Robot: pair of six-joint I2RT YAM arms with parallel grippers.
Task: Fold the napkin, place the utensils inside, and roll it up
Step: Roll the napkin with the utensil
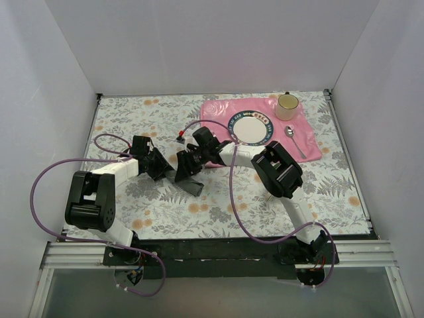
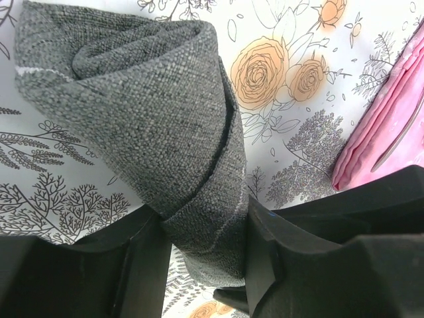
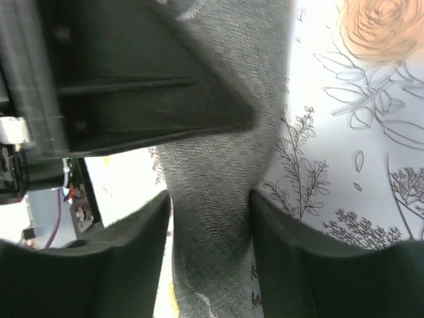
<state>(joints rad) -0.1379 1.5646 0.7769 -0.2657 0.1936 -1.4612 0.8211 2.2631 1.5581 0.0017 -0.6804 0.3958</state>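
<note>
View from above the work cell. Plain white panels close it in on three sides: a back wall, a left wall and a right wall. The table carries a white cloth printed with grey foliage and orange flowers. An aluminium rail edges its near side. Lighting is soft and even.
</note>
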